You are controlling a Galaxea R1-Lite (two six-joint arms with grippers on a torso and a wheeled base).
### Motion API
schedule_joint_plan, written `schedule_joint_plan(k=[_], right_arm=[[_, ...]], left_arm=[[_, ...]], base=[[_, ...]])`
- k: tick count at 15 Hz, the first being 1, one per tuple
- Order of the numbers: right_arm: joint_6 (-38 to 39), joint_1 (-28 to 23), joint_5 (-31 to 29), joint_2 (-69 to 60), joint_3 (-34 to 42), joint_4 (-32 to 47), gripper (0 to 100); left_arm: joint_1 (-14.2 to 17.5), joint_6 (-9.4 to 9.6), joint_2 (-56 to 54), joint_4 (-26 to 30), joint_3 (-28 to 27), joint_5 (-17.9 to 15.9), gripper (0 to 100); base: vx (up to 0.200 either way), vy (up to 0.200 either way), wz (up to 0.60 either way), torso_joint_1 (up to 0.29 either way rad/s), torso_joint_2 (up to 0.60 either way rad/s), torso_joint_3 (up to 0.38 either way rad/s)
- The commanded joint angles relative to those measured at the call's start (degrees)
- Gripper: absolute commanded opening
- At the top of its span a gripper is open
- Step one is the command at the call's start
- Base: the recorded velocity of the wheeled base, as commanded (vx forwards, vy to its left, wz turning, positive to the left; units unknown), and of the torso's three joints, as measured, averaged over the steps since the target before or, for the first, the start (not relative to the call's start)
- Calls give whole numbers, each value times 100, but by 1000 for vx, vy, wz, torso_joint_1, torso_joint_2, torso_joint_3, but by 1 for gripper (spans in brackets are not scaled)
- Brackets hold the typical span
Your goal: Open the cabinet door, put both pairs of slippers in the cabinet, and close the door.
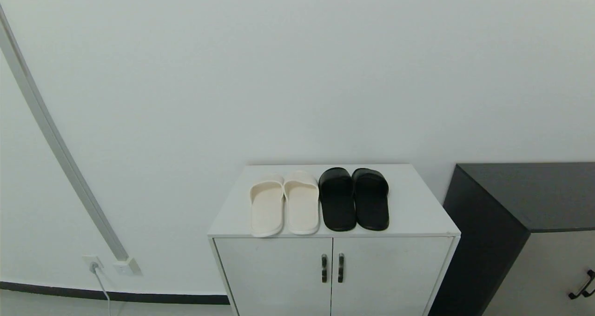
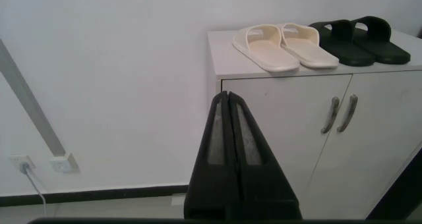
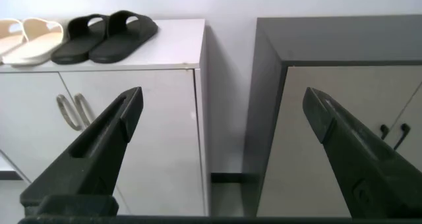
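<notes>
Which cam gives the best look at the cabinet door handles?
Head view: both handles face the camera, whole, either side of the door seam. Left wrist view shows both whole too, but aslant, beyond the shut left tool. Right wrist view shows them aslant, beside the open right tool.

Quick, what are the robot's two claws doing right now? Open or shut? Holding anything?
Left claw: shut, holding nothing.
Right claw: open, holding nothing.
</notes>
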Motion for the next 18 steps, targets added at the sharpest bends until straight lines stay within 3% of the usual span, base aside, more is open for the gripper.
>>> schedule_joint_plan(k=[1, 7, 9, 11, 15, 18], right_arm=[[-12, 1, -7, 6, 2, 2, 100], [14, -7, -34, 6, -7, -33, 100], [963, 37, -121, 666, -1360, 90, 100], [708, 37, -51, 982, -1553, 696, 100], [243, 125, 942, 2274, -1430, 635, 100], [128, 318, 1267, 3856, -1571, -165, 100]], left_arm=[[1, 0, -1, -1, 1, -2, 0], [1, -18, -1, -1, 1, 7, 0], [1, -44, -1, -1, 1, 16, 0], [1, -44, -1, -1, 1, 7, 0], [1, -35, -1, -1, 1, 7, 0], [1, 26, -1, -1, 1, -2, 0]], base=[[0, 0, 0, 0, 0, 0], [0, 0, 0, 0, 0, 0], [0, 0, 0, 0, 0, 0], [0, 0, 0, 0, 0, 0], [0, 0, 0, 0, 0, 0], [0, 0, 0, 0, 0, 0]])
